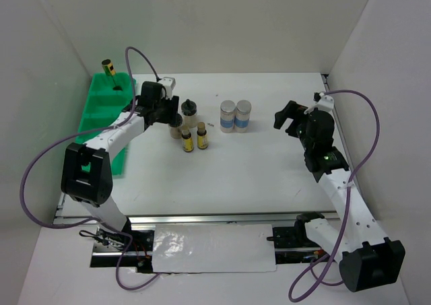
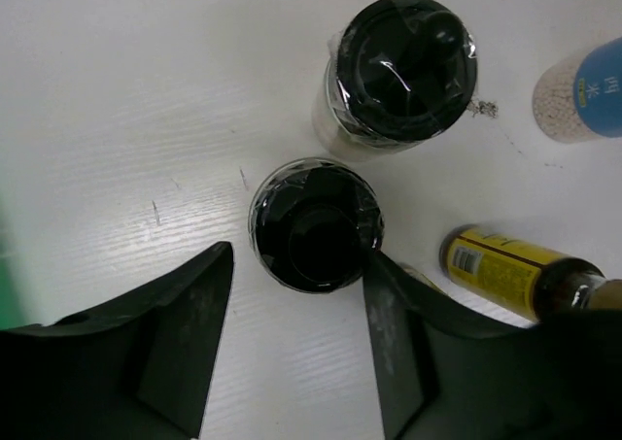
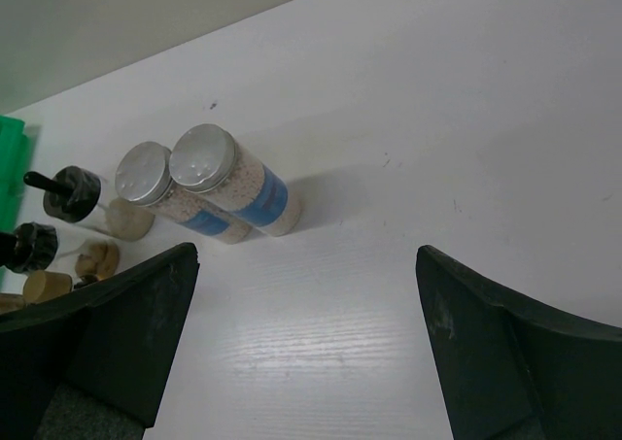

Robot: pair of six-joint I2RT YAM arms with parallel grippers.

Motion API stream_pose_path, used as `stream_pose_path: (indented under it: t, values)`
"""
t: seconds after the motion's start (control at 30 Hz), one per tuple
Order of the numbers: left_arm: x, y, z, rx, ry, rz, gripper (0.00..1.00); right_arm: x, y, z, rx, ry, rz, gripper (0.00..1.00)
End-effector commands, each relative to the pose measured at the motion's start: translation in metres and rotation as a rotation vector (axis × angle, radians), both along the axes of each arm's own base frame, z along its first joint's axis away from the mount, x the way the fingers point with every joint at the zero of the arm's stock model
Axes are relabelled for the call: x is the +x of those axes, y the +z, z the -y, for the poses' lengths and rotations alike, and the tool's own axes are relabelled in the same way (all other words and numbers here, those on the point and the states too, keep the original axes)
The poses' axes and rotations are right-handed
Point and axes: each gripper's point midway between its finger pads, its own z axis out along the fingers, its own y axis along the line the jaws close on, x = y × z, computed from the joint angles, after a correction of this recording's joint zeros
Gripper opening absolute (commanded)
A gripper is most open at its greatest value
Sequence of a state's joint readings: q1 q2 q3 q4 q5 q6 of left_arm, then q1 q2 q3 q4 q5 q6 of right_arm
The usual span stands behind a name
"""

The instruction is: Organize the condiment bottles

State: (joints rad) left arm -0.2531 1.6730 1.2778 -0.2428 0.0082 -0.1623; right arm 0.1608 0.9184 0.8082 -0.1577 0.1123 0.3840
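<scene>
We see left jaws half-spread astride a black-capped bottle (image 2: 314,226), gap on one side, right jaws spread wide, empty.

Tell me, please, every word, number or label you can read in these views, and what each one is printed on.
Nothing can be quoted with confidence.
Blue-labelled jar: pale characters and a round yellow mark, too blurred to read.
Yellow-labelled bottle: a small printed panel, too small to read.
Black-capped bottle: no lettering visible on its cap.
</scene>
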Motion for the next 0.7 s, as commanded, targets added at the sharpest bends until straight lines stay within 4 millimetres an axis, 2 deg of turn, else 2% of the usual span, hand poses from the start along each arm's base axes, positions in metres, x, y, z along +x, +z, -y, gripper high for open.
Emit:
stream_pose_path:
  t: [0.0, 0.2, 0.23, 0.47, 0.57, 0.67]
  values:
    - [0.021, 0.019, 0.000, 0.001, 0.026, 0.089, 0.65, -0.003, 0.000, 0.003, -0.017, -0.014, 0.007, 1.00]
    - [0.033, 0.015, 0.007, -0.018, 0.008, 0.105, 0.46, 0.000, -0.007, 0.002, -0.011, -0.016, -0.014, 1.00]
    - [0.036, 0.020, 0.008, -0.021, 0.008, 0.115, 0.44, 0.001, -0.010, 0.002, -0.013, -0.016, -0.023, 1.00]
    - [0.040, 0.024, 0.005, -0.006, 0.018, 0.141, 0.37, 0.004, -0.010, 0.003, -0.015, -0.025, -0.022, 1.00]
    - [0.041, 0.022, 0.003, -0.002, 0.025, 0.144, 0.34, 0.006, -0.017, 0.002, -0.019, -0.025, -0.041, 1.00]
    - [0.044, 0.029, -0.005, 0.003, 0.061, 0.148, 0.32, 0.007, -0.020, 0.002, -0.021, -0.025, -0.050, 1.00]
